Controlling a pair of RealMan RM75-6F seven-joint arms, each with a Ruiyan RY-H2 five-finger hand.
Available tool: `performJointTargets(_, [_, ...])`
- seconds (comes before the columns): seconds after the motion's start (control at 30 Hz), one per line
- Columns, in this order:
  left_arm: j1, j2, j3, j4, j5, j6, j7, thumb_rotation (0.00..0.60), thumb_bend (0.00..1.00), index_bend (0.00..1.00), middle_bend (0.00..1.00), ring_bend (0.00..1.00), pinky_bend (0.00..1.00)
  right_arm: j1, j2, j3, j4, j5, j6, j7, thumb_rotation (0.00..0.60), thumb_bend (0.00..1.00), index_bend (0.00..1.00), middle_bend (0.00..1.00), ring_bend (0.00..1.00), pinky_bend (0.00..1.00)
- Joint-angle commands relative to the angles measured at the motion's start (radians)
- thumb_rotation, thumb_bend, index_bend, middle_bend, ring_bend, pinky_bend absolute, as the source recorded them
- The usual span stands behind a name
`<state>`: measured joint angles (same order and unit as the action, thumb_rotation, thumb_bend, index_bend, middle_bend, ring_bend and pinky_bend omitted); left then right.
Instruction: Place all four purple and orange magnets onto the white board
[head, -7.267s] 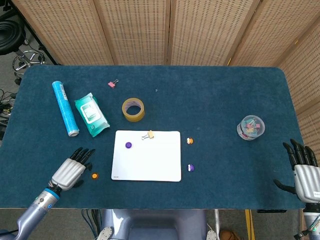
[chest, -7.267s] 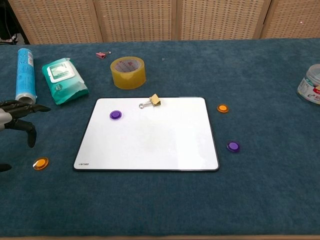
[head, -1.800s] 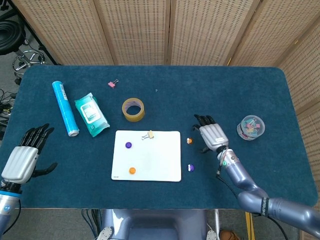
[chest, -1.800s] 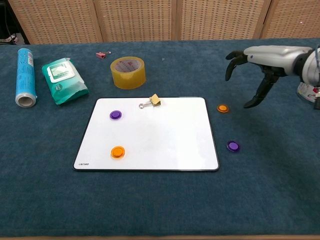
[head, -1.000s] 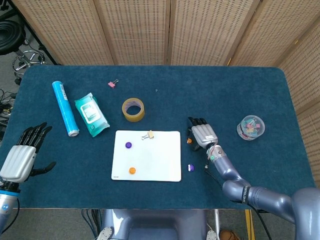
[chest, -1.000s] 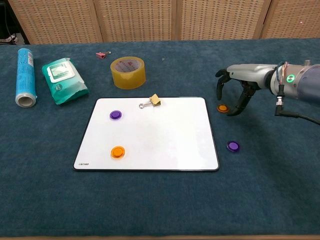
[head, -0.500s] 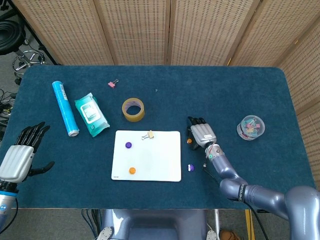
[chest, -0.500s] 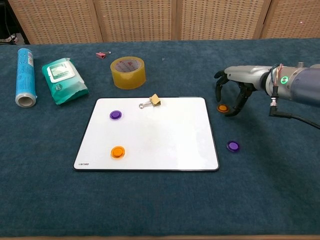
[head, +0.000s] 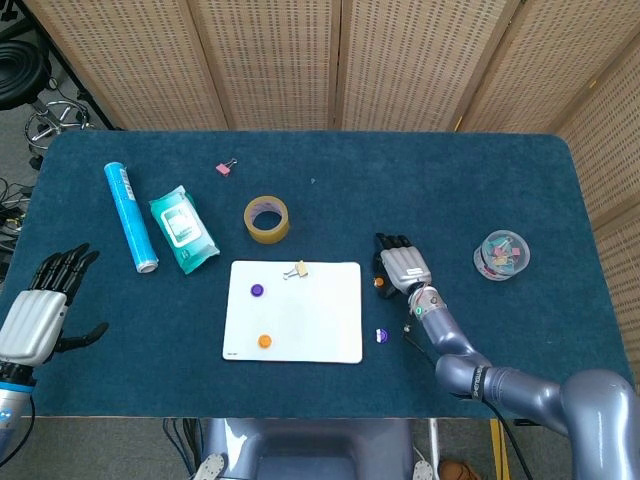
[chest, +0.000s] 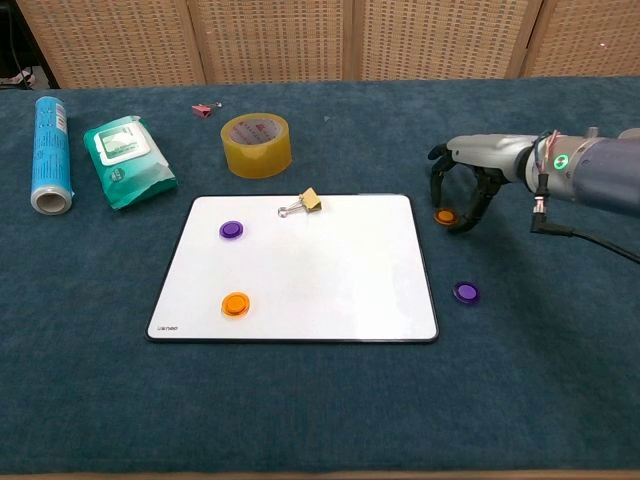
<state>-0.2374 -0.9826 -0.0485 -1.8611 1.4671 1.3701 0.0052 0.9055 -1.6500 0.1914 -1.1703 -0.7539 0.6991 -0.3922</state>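
The white board (head: 310, 315) (chest: 330, 275) lies at the table's front middle. On it sit a purple magnet (head: 257, 290) (chest: 231, 229) and an orange magnet (head: 264, 341) (chest: 235, 303). Just off the board's right edge lies a second orange magnet (head: 379, 282) (chest: 445, 215). My right hand (head: 403, 268) (chest: 483, 152) arches over it, fingers to its left and thumb to its right, with the magnet flat on the cloth. A second purple magnet (head: 382, 336) (chest: 465, 292) lies nearer the front. My left hand (head: 35, 320) hovers at the far left, fingers spread and holding nothing.
A gold binder clip (head: 298, 269) (chest: 303, 203) rests on the board's top edge. Behind the board stand a tape roll (head: 267, 219) (chest: 256, 143), a wipes pack (head: 183, 229) (chest: 128, 147), a blue tube (head: 130, 216) (chest: 49, 153) and a pink clip (head: 225, 168). A clip container (head: 502, 254) stands at the right.
My left hand put an orange magnet on the board and drew back. My right hand came in from the right and lowered its fingers closer around the orange magnet.
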Motion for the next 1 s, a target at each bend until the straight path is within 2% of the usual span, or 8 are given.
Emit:
performJointTargets(0.03, [0.001,0.000,0.000,0.000,0.001,-0.001,0.000,0.600,0.20,0.00,0.00,0.00,0.00,0.003,-0.001,-0.001,0.002,0.006,-0.003,0.001,0.600,0.30,0.43,0.00,0.00,0.00])
performJointTargets(0.2, [0.002,0.001,-0.002,-0.001,0.002,-0.002,-0.002,0.600,0.20,0.00,0.00,0.00,0.00,0.009,-0.003,-0.004,0.007,0.015,-0.006,0.000,0.600,0.37,0.44,0.00,0.00,0.00])
performJointTargets(0.7, [0.005,0.008,-0.003,-0.002,0.010,-0.007,-0.016,0.600,0.20,0.00,0.00,0.00,0.00,0.008,-0.010,-0.012,0.007,-0.004,0.004,0.020,0.600,0.37,0.50,0.00,0.00,0.00])
performJointTargets(1.0, [0.005,0.010,-0.004,-0.004,0.009,-0.013,-0.016,0.600,0.20,0.00,0.00,0.00,0.00,-0.014,0.048,-0.009,-0.096,-0.064,0.058,0.039,0.600,0.37,0.52,0.00,0.00,0.00])
